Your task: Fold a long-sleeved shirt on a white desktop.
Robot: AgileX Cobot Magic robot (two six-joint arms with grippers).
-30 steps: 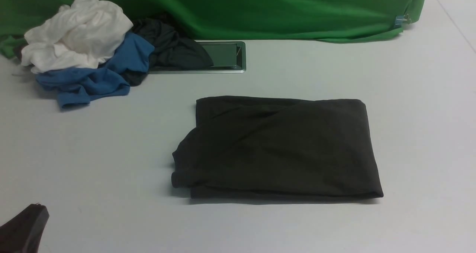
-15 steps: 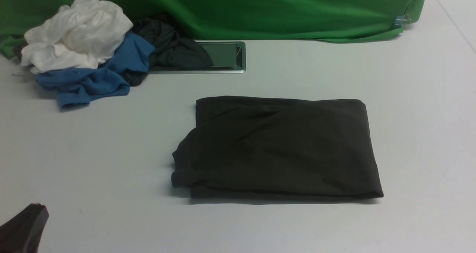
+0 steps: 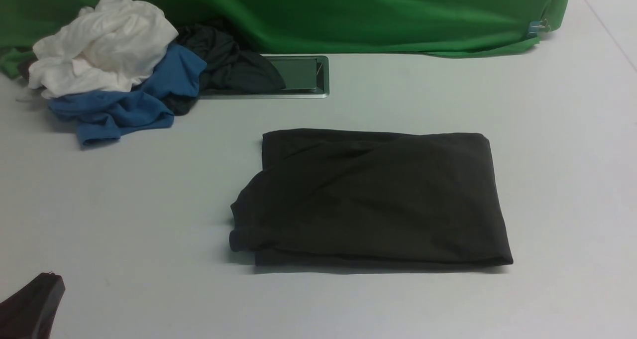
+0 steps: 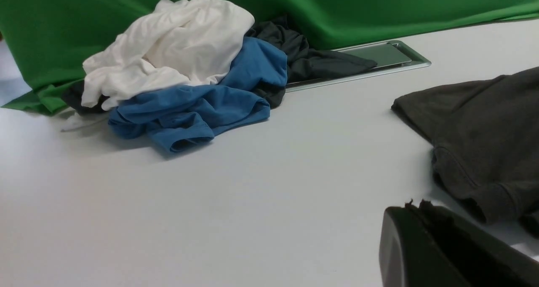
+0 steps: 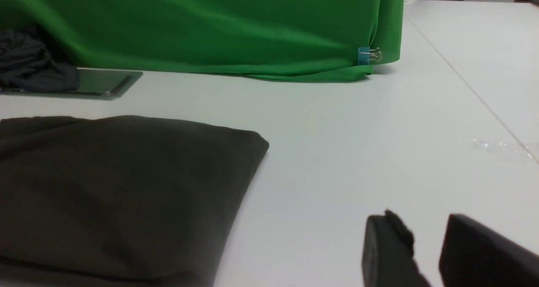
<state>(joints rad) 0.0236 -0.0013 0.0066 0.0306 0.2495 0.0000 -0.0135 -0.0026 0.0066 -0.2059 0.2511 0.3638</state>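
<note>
While long-sleeved shirt (image 3: pixel 371 199) lies folded, left gripper (image 4: pixel 414 207) clenched empty, right gripper (image 5: pixel 425 232) parted; clothes pile (image 3: pixel 114 65) behind.

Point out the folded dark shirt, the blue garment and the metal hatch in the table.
Shirt (image 3: pixel 373 199), front view, middle of the folded top layer.
Blue garment (image 3: pixel 124 110), front view, its lower bunched part.
Hatch (image 3: pixel 298 72), front view, its uncovered panel.

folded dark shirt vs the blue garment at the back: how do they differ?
The long-sleeved shirt is black-brown; the blue garment is bright blue. The shirt lies folded into a flat rectangle; the blue one is crumpled. The shirt sits alone mid-desktop; the blue one lies in a heap under a white garment. Both rest on the white desktop, untouched by either hand.
</note>
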